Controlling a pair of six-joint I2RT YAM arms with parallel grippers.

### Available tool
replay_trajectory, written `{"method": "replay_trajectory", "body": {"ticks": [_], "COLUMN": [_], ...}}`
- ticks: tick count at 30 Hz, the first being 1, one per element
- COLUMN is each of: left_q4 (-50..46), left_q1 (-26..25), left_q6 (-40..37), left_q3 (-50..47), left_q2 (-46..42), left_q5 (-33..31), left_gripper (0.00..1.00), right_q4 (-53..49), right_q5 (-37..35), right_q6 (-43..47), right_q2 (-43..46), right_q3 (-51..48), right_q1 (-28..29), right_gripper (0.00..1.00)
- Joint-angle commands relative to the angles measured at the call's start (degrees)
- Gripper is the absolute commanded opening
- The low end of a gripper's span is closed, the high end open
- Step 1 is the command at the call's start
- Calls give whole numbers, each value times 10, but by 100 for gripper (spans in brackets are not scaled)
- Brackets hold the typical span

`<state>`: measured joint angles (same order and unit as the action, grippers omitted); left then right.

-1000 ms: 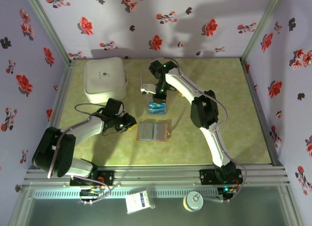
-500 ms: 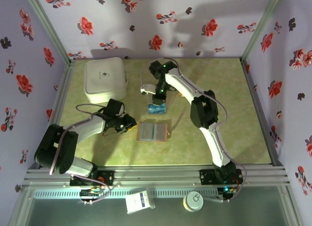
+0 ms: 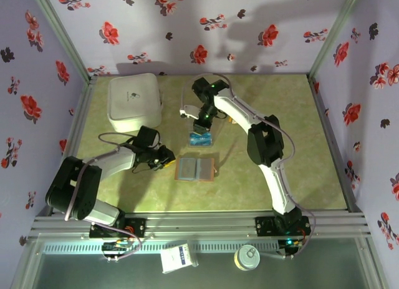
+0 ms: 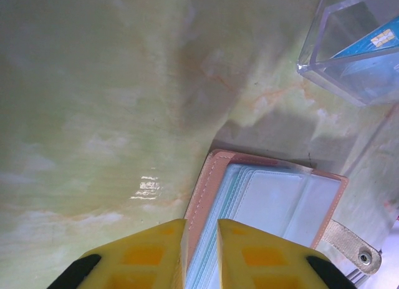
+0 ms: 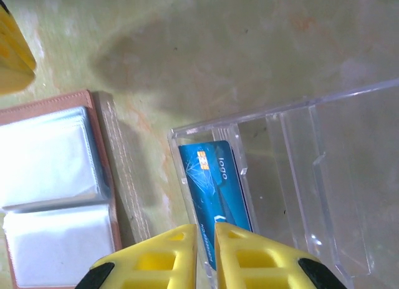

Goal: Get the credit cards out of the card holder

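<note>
The brown leather-like folding card holder [image 3: 196, 168] lies open at frame centre. Just above it, a blue credit card [image 5: 215, 195] lies in the clear plastic tray [image 5: 287, 176], under the slightly open right pincer [image 5: 206, 230]. The left pincer [image 4: 201, 225] is at the holder's left edge; if it grips, I cannot tell.

Your left wrist view cuts the card holder [image 4: 268, 201] off at 6 o'clock, its near edge hidden behind the left gripper's fingers [image 4: 146, 254], and crops the clear tray [image 4: 349, 52] at 2 o'clock. In the right wrist view the blue card [image 5: 218, 183] passes behind the right gripper [image 5: 206, 230] at 6 o'clock; you can't tell whether it's pinched.
</note>
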<state>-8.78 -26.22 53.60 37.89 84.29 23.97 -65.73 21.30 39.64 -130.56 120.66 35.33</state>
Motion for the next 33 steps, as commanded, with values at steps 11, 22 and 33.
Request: {"method": "replay_trajectory", "body": {"ticks": [11, 22, 33], "left_q4": [14, 2, -9], "left_q1": [4, -2, -34], "left_q6": [-10, -27, -23], "left_q3": [2, 30, 50], "left_q2": [-10, 8, 21], "left_q5": [22, 50, 49], "left_gripper": [19, 19, 20], "right_q4": [294, 432, 477], "right_q5": [-12, -63, -105], "right_q6": [-394, -653, -748], "right_q2": [166, 301, 395], "right_q3": [-230, -421, -535], "right_q1": [-4, 3, 55], "right_gripper": [18, 18, 19]}}
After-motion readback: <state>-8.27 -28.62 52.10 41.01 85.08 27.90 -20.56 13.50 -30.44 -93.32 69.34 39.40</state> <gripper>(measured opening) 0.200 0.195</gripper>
